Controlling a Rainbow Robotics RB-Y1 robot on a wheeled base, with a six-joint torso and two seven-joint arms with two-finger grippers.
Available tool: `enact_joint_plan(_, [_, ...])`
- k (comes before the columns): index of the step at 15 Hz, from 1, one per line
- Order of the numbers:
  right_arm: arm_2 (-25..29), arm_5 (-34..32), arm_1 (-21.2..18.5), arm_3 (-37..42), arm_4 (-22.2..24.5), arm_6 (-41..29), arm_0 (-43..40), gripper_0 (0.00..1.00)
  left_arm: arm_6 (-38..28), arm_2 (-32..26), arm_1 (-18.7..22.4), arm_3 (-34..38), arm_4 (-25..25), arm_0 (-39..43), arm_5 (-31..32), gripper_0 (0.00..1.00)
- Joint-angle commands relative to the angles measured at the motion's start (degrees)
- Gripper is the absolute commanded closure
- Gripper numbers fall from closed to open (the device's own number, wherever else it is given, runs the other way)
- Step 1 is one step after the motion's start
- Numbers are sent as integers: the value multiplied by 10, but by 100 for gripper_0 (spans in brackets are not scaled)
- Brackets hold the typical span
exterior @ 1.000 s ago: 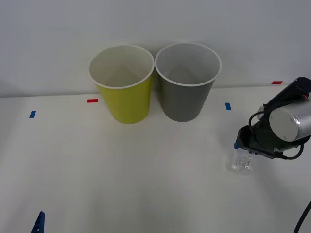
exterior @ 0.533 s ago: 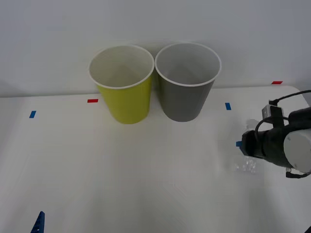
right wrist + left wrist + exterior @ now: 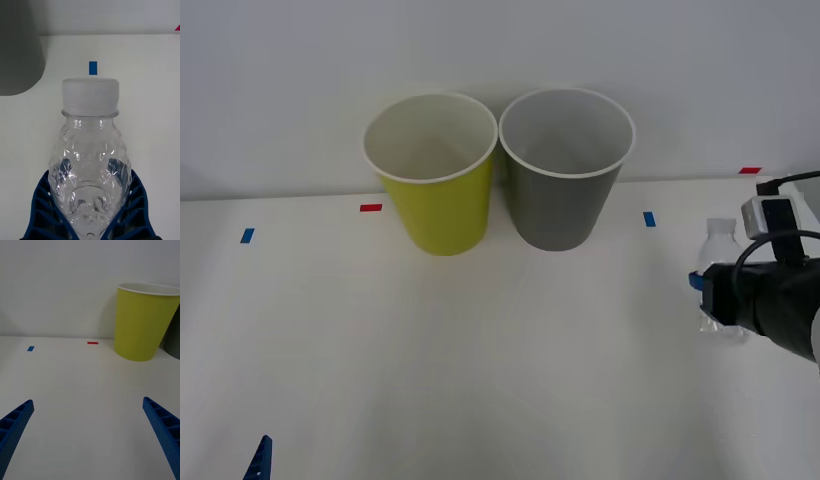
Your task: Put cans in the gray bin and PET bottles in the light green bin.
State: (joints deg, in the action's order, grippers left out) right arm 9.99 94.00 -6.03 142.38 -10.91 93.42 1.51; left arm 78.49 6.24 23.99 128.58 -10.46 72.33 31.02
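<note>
right gripper (image 3: 92,225): clamped on PET bottle (image 3: 91,150), right of gray bin (image 3: 564,165)
left gripper (image 3: 90,438): wide, idle
light green bin (image 3: 433,170): touching gray bin's left

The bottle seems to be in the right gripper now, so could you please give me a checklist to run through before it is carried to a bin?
1. Grip: right gripper shut on the bottle, blue fingers on both sides of its body: ok.
2. Cap on the bottle: ok.
3. Green bin upright, open: ok.
4. Gray bin stands between the bottle and the green bin, so the carry must clear its rim: cannot tell yet.
5. Left gripper open, above the table's near left, away from the path: ok.
6. Bottle off the table: ok.
</note>
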Motion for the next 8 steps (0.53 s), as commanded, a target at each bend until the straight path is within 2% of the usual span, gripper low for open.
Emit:
enact_joint_plan(1, [-16, -8, -14, 35, 6, -3, 14, 100, 0, 0, 0, 0, 0, 0, 0, 0])
enact_joint_plan(4, [-55, -54, -21, 44, 27, -11, 50, 100, 0, 0, 0, 0, 0, 0, 0, 0])
enact_joint_plan(8, [-81, -56, -16, 76, 44, -17, 90, 100, 0, 0, 0, 0, 0, 0, 0, 0])
